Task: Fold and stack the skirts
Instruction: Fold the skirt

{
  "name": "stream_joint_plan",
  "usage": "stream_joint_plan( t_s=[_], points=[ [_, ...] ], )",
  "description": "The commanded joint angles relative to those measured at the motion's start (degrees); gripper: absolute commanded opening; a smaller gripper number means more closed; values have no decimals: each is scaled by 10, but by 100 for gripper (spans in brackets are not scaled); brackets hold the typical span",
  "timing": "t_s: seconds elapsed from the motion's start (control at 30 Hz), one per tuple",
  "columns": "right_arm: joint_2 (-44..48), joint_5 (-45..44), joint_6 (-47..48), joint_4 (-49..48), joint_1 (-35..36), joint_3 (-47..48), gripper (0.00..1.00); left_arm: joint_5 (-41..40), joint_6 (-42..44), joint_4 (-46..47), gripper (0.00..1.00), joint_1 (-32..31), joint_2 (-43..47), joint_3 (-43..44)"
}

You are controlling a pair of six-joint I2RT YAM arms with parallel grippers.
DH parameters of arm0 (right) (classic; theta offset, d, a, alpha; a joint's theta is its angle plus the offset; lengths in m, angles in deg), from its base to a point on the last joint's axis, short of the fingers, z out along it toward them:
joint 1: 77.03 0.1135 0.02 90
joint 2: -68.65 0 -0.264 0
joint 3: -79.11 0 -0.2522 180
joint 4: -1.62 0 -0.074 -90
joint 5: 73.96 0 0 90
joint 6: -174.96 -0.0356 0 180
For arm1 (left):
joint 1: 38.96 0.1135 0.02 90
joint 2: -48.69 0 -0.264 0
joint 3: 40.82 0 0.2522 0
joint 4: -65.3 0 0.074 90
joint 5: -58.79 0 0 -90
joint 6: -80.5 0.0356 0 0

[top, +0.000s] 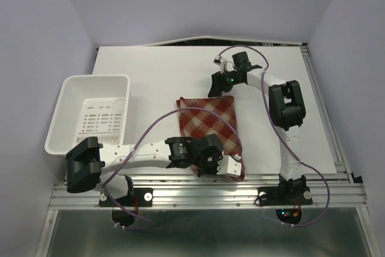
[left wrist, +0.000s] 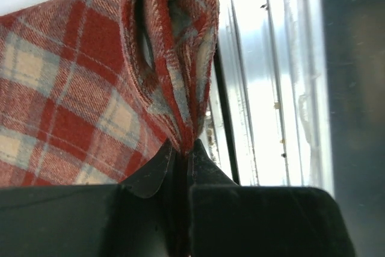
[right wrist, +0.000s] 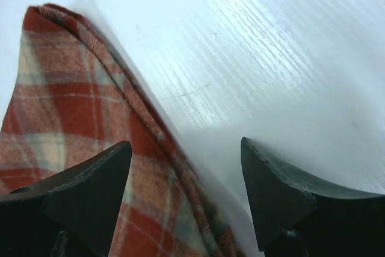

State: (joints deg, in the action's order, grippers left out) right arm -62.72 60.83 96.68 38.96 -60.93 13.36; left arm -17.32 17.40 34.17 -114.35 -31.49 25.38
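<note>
i see one plaid skirt (top: 212,121) lying mid-table, its near end reaching the 6 o'clock edge of the table (top: 156,70). my left gripper (left wrist: 180,159) is clenched on a bunched fold at that near end, with the cloth pinched between both fingers. my right gripper (right wrist: 185,148) hangs released at the skirt's 12 o'clock corner, jaws spread, one finger over the cloth and the other over bare table. the white basket (top: 66,97) sits at the skirt's 9 o'clock, apart from it.

White perforated basket (top: 69,109), white tabletop (top: 162,73)
</note>
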Motion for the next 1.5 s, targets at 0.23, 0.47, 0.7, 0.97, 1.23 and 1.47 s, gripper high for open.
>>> stream_joint_plan(
  t_s=[0.23, 0.47, 0.7, 0.97, 1.23, 1.47],
  points=[
    [30, 57, 59, 14, 21, -96, 38, 148, 13, -107, 0, 165, -29, 163],
    [41, 121, 99, 42, 26, -140, 22, 148, 79, -170, 0, 260, -128, 295],
    [46, 143, 130, 64, 26, -160, 22, 148, 122, -180, 0, 341, -221, 374],
    [40, 142, 143, 84, 26, -145, 24, 152, 163, -174, 4, 387, -296, 410],
    [30, 132, 134, 90, 26, -119, 33, 151, 171, -148, 10, 388, -334, 420],
    [12, 62, 78, 89, 11, -35, 60, 127, 172, -121, 21, 388, -363, 415]
  ],
)
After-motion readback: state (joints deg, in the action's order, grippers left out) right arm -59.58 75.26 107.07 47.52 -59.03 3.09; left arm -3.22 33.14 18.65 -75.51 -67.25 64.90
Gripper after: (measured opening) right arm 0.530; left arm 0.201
